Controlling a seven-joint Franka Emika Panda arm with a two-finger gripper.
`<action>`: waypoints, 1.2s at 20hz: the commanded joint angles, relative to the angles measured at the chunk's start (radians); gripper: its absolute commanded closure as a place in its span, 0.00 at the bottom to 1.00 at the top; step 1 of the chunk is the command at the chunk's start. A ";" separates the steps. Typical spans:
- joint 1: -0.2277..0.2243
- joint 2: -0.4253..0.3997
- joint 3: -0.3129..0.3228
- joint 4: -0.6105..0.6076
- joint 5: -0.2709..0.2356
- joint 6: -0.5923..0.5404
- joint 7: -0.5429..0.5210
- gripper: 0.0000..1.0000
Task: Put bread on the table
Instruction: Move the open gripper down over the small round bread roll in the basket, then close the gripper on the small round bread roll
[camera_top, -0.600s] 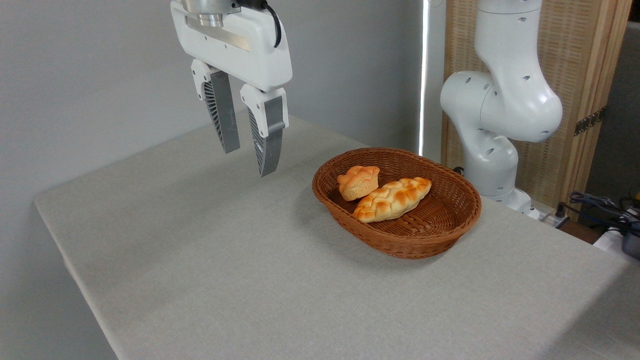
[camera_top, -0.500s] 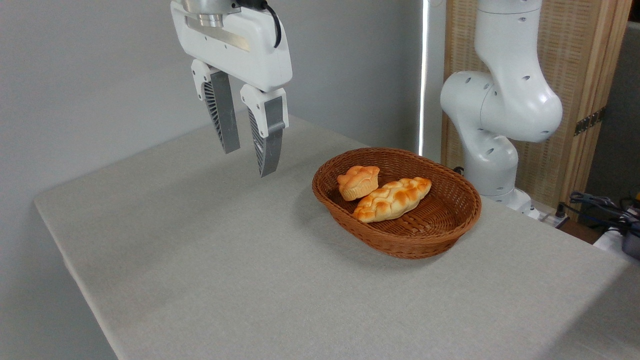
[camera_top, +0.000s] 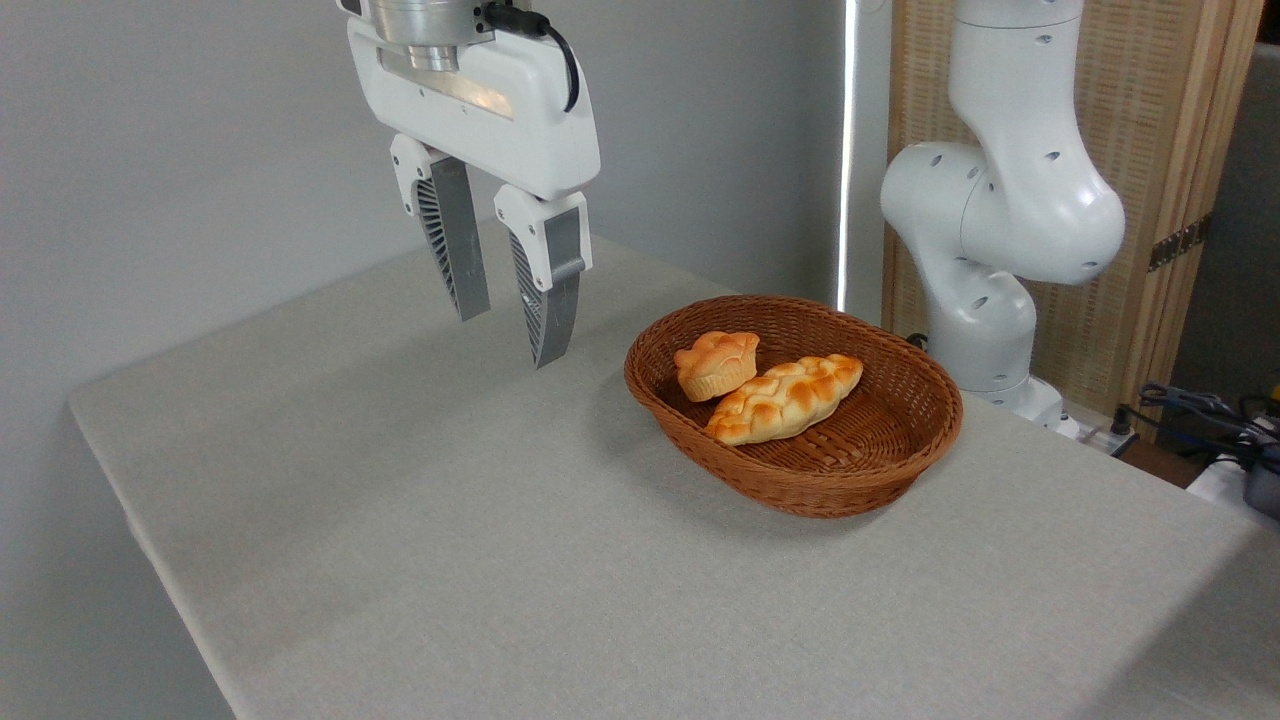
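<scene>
Wicker basket (camera_top: 880, 455) on grey cloth surface (camera_top: 450, 520), holding bread (camera_top: 716, 364) propped against braided loaf (camera_top: 783, 398); gripper (camera_top: 512, 338) above bare cloth left of basket, fingers (camera_top: 548, 305) apart and empty, apparently readied for pickup.

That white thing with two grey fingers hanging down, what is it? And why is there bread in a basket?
It is a robot arm, filmed by one camera standing across the table. The part hanging down is its pincer, which grabs things like two fingers. Right now the pincer is open and holds nothing; it hangs in the air above the grey table, left of the brown wicker basket. Inside the basket lie a small round bread and a longer braided loaf, touching each other. The robot's job is to lift the round bread out onto the table. It has not touched it yet.
</scene>
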 joint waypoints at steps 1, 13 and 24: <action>-0.012 -0.039 0.003 -0.067 0.001 0.008 -0.003 0.00; -0.109 -0.442 -0.004 -0.619 -0.007 0.128 0.075 0.00; -0.241 -0.562 -0.002 -0.915 -0.010 0.190 0.104 0.00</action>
